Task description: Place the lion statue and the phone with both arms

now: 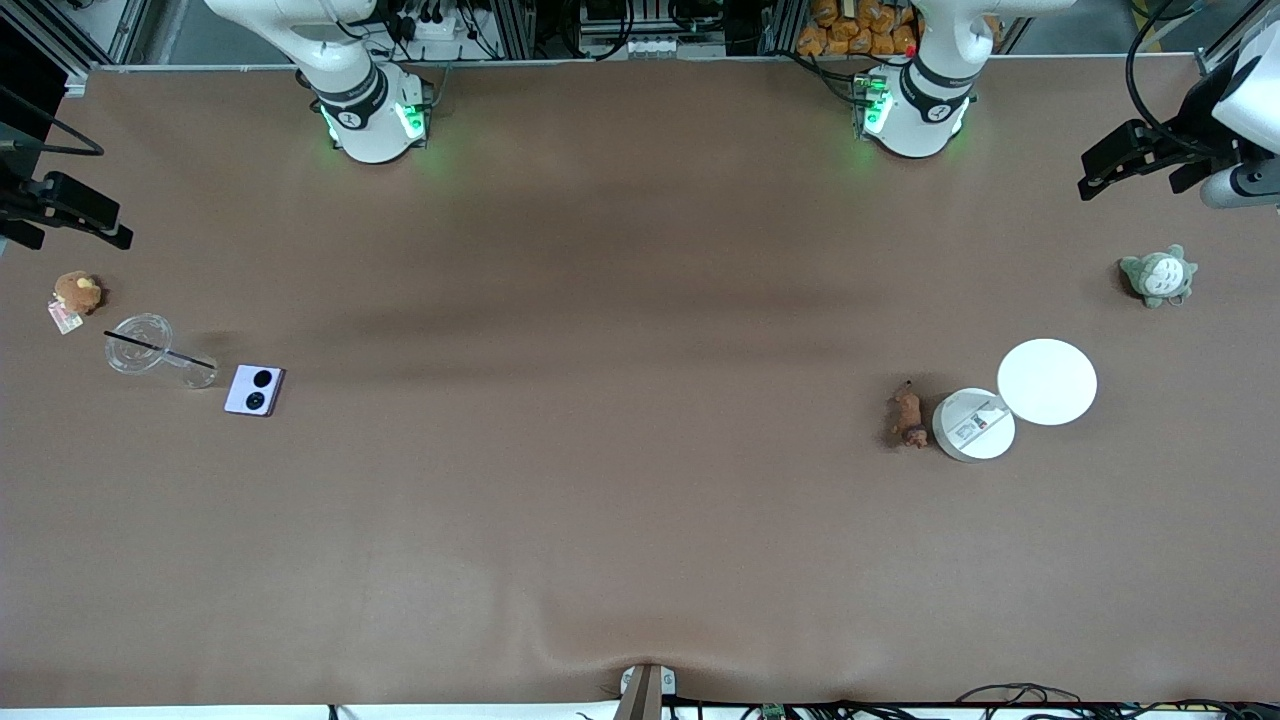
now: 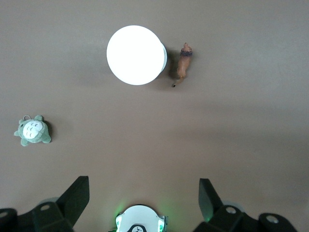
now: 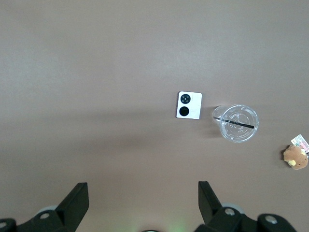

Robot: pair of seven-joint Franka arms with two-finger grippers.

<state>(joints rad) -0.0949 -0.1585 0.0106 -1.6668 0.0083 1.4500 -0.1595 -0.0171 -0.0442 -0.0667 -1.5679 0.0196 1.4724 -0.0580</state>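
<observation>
The lion statue [image 1: 908, 417], a tiny reddish-brown figurine, lies on the table toward the left arm's end, beside a white round container [image 1: 973, 424]. It also shows in the left wrist view [image 2: 183, 65]. The pale lavender phone [image 1: 254, 389] lies flat toward the right arm's end, beside a clear cup; the right wrist view shows it too [image 3: 189, 105]. My left gripper [image 1: 1110, 165] [image 2: 145, 186] hangs open and empty high over its end of the table. My right gripper [image 1: 75, 215] [image 3: 143, 188] hangs open and empty high over its end.
A white round disc [image 1: 1047, 381] [image 2: 135, 54] stands raised above the container. A grey-green plush [image 1: 1158, 276] [image 2: 32, 131] lies farther from the front camera. A clear cup with a black straw [image 1: 150, 347] [image 3: 238, 123] and a brown plush [image 1: 77, 292] [image 3: 295, 156] lie near the phone.
</observation>
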